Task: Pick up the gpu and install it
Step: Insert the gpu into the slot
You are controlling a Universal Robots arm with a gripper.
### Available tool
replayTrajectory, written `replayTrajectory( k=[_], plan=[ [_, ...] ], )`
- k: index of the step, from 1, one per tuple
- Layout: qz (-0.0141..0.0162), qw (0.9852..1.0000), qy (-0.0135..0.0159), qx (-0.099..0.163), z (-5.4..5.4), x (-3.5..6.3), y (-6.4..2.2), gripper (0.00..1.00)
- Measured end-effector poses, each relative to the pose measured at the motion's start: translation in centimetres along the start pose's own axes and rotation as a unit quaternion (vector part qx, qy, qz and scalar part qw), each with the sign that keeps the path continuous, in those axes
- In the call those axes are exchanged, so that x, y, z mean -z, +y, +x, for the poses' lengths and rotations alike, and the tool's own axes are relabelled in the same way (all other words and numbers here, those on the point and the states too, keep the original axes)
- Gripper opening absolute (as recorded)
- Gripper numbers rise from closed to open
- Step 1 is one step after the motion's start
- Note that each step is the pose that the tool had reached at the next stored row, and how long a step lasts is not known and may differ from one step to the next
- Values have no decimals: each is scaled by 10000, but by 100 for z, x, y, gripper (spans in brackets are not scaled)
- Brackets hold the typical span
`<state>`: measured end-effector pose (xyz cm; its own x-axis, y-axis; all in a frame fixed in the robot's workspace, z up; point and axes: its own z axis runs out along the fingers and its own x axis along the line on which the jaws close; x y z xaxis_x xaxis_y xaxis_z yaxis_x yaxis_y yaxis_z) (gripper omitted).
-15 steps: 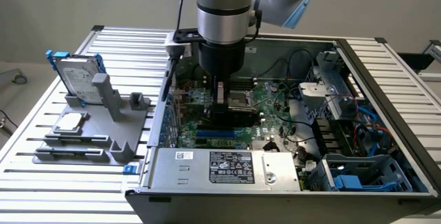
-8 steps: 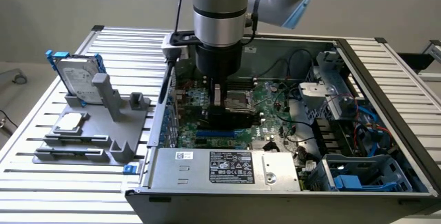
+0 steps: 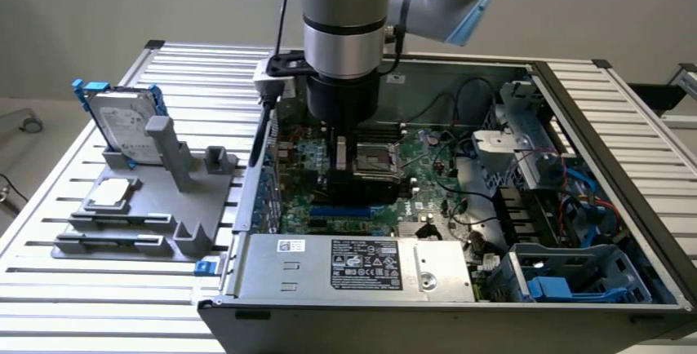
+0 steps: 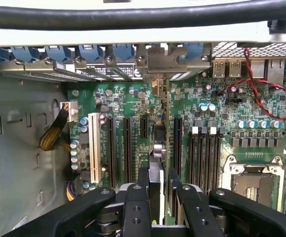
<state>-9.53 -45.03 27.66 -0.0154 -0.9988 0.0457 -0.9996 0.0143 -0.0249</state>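
Note:
My gripper (image 3: 346, 154) is down inside the open computer case (image 3: 566, 109), over the green motherboard (image 3: 436, 166). It is shut on the gpu (image 3: 354, 187), which shows as a black block just under the fingers. In the wrist view the gpu (image 4: 157, 148) appears edge-on as a thin upright card between my black fingers (image 4: 143, 180). The gripper (image 4: 158, 174) holds the card above the row of long black expansion slots (image 4: 127, 148), and the card's metal bracket end points toward the case's rear slot openings (image 4: 157, 61). Whether the card's edge touches a slot is hidden.
A silver hard drive with blue rails (image 3: 120, 117) stands in a grey holder (image 3: 163, 199) on the slatted table outside the case. Inside are the power supply (image 3: 360, 264), a blue drive cage (image 3: 577, 276), the CPU socket (image 4: 254, 177), red wires (image 4: 266, 94) and a yellow-black cable bundle (image 4: 54, 133).

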Motion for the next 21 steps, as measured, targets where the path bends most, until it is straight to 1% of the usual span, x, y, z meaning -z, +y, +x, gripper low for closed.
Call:
replayTrajectory(
  k=[4, 8, 9, 14, 18, 20, 21],
  plan=[
    [3, 10000, -7, 0, -1, -41, 16, 26],
    [2, 10000, -25, 0, -3, -72, 19, 26],
    [2, 10000, -36, -2, -2, -78, 20, 26],
    [-6, 9999, -114, -2, -2, -109, 20, 26],
    [-48, 9998, -170, -2, 2, -122, 20, 26],
    [-62, 9998, -187, -2, 5, -130, 21, 26],
    [-65, 9998, -188, -3, 7, -133, 20, 26]
  ],
)
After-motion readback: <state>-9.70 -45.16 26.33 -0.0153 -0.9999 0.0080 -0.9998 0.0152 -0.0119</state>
